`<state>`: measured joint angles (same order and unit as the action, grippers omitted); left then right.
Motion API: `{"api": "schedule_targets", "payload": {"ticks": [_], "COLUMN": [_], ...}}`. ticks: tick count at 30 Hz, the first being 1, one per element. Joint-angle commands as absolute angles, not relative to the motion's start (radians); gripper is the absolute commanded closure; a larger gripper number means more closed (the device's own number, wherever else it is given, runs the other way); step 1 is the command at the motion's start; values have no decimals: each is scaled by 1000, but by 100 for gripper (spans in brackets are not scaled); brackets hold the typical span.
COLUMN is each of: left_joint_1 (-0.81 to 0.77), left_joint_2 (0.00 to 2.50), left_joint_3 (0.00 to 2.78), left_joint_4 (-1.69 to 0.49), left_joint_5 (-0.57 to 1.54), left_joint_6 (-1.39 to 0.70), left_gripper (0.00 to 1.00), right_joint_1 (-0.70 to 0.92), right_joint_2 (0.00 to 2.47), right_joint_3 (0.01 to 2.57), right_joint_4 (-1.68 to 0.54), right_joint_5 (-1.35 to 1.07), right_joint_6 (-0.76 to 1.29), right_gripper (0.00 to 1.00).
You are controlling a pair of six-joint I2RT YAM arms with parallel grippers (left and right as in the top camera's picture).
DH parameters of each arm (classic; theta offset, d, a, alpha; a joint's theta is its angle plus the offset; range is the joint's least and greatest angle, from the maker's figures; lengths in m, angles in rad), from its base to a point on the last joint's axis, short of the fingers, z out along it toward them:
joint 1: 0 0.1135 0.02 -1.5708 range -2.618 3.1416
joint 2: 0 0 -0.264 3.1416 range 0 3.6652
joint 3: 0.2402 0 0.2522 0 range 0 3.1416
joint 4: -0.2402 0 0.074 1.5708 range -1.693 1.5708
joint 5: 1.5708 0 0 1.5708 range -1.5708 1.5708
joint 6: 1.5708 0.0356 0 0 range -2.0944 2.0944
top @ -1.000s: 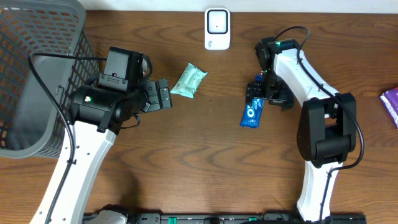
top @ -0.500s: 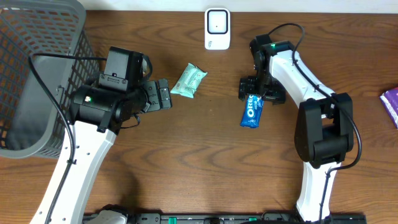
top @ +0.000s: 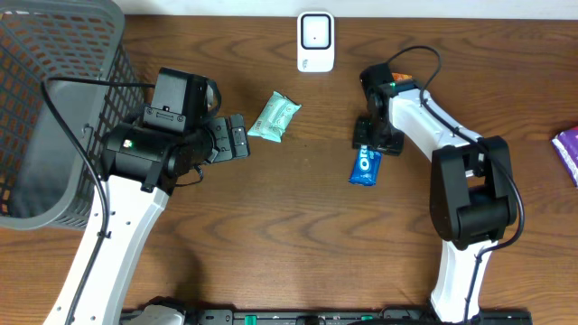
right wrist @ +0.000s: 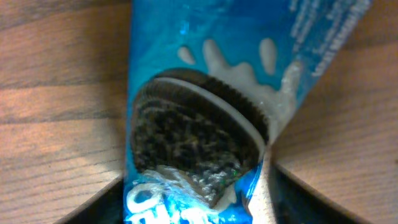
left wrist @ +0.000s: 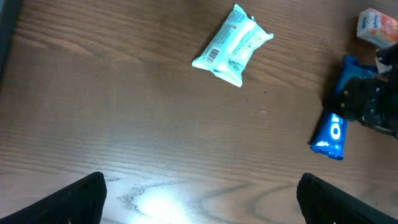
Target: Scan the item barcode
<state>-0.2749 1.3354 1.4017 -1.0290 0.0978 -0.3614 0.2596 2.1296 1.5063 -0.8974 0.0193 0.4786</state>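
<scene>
- The blue Oreo packet point(top: 365, 166) lies flat on the tabletop point(top: 298, 244), right of centre.
- The right jaws straddle its middle, one at each long edge; whether they pinch it, I cannot tell.
- The left jaws stand wide apart, well away from the packet.

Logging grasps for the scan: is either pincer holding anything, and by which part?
The right pincer has its jaws around the Oreo pack's middle, but whether it is gripping it, I cannot tell; the left pincer holds nothing.

The wooden counter point(top: 298, 235) carries 6 things: a grey basket point(top: 54, 45) at left, white scanner point(top: 315, 41), mint-green packet point(top: 275, 116), blue Oreo packet point(top: 365, 166), orange-and-white box, and purple packet point(top: 569, 149) at right.
</scene>
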Motion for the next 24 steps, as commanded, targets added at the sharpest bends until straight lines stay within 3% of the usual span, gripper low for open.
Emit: {"api": "schedule_targets", "payload": {"ticks": [1,2,10,24], "left_joint_1": [-270,-270,-270,-270], "left_joint_2": [1341,1341,1341,1341], "left_joint_3": [1404,1404,1404,1404], "left_joint_4": [-1032,-1032,-1032,-1032], "left_joint_5": [85,85,85,84], "left_joint_6": [-344,-344,-344,-344], "left_gripper": [2,2,2,2], "right_joint_1": [266,268,270,313], "right_joint_2": [2149,2149,2149,2149], "right_joint_3": [1457,1459,1643,1854], "right_joint_4": [-878,-876,-859,-444], "right_joint_5": [22,19,-56,-193], "right_joint_6": [494,494,474,592], "right_gripper": [91,99,99,99]}}
